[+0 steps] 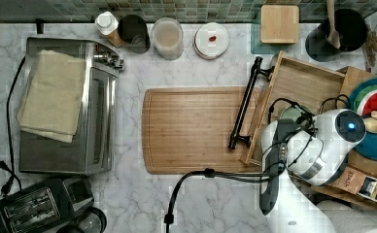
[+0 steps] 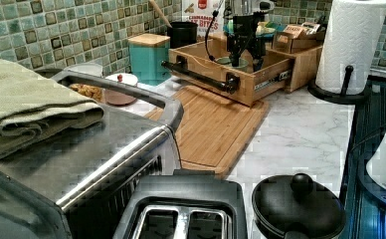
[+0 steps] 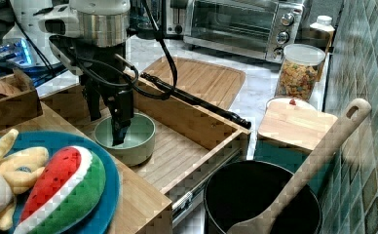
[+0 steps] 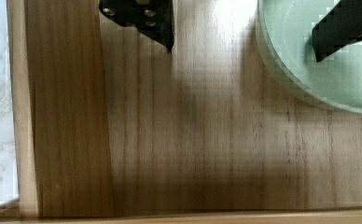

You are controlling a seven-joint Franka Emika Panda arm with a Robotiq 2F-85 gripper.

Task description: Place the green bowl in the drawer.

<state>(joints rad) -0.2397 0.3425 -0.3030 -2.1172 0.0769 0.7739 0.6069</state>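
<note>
**Inspector A:** Status of the green bowl?

**Inspector B:** It sits on the floor of the drawer, at the end nearer the teal plate with the watermelon slice. In the right view its base looks flat on the wood and it stands upright, not tipped. The drawer is pulled out over the edge of the cutting board, with its black bar handle at the front.

**Inspector A:** And the gripper?

**Inspector B:** Directly over the bowl. The wrist view shows one finger over the bowl's inside and the other finger out over bare drawer wood, well clear of the rim. The jaws stand apart, one either side of the bowl wall; they are released and grasp nothing.

**Inspector A:** So the rim lies between the jaws, untouched?

**Inspector B:** As far as can be seen, yes. Neither finger appears to press on the rim, though contact on the inner side cannot be ruled out entirely.

**Inspector A:** Assessment of progress?

**Inspector B:** In my judgement the placement is effectively done: bowl inside the drawer, resting, let go. What remains is for the arm to lift clear without catching the rim. The task sentence does not ask for the drawer to be closed, so nothing further is owed on the counter.
</note>
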